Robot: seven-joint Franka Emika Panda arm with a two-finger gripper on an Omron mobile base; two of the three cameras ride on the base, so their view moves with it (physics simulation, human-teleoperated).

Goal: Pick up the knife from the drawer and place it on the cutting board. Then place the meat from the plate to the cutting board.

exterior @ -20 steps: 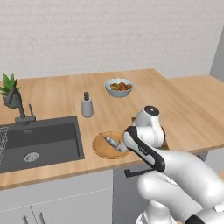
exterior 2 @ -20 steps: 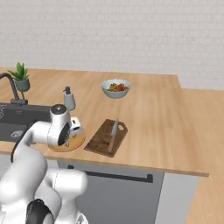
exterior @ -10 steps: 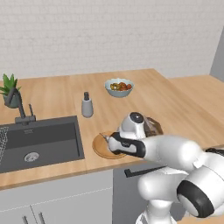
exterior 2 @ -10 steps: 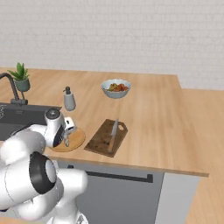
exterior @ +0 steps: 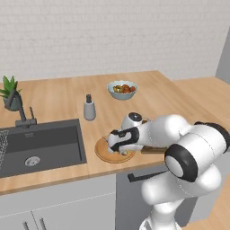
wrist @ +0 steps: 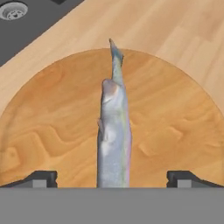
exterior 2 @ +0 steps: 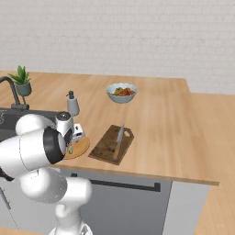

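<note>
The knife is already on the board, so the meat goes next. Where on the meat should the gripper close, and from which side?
Grip the meat across its thick middle, coming straight down from above. It lies flat on the plate, long and narrow, tapering to a thin tail that offers little hold. The open gripper already straddles it, one fingertip on each long side, so closing across the narrow width suits its shape.

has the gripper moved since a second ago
Yes. In the left base view the gripper has shifted a little leftward and down over the round tan wooden plate, jaws open astride the grey fish-like meat.
</note>
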